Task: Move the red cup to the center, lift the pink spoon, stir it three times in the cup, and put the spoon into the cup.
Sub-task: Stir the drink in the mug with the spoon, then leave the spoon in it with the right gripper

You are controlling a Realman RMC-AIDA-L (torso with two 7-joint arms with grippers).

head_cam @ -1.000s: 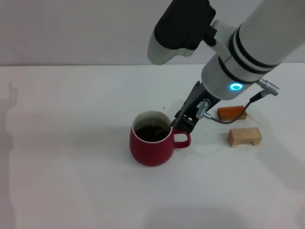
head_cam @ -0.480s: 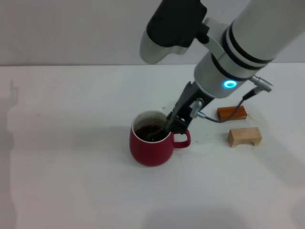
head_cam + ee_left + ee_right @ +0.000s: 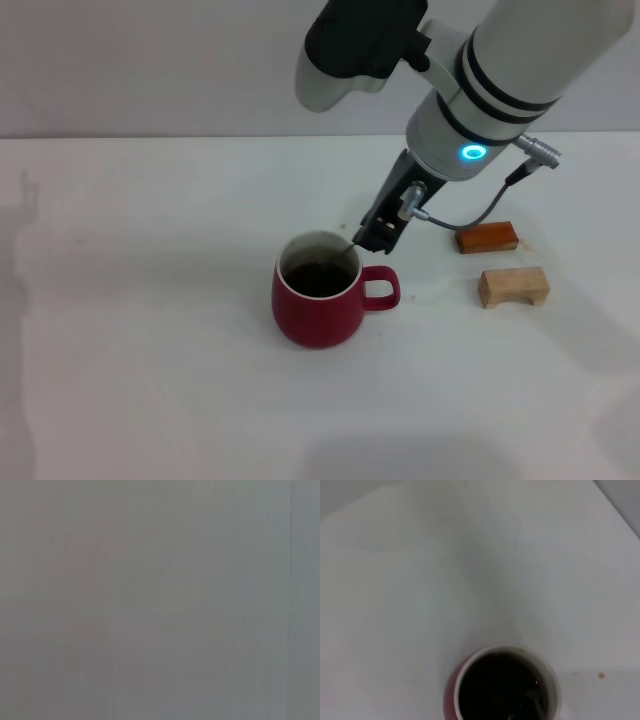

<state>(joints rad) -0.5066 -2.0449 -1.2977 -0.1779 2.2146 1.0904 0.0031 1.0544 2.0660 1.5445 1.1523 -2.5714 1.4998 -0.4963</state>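
Near the middle of the white bench (image 3: 150,380) stands the red cup (image 3: 318,304), dark liquid inside, with the pink spoon's (image 3: 345,255) grey neck slanting over its far rim, grasped by the right pincer (image 3: 375,238) beside two wooden blocks (image 3: 513,286).

You can't make out the pink spoon (image 3: 347,254) beyond a thin sliver at the red cup's (image 3: 318,310) two o'clock rim; the right gripper (image 3: 378,236) hides its handle. In the right wrist view the cup (image 3: 503,685) is cut off at six o'clock.
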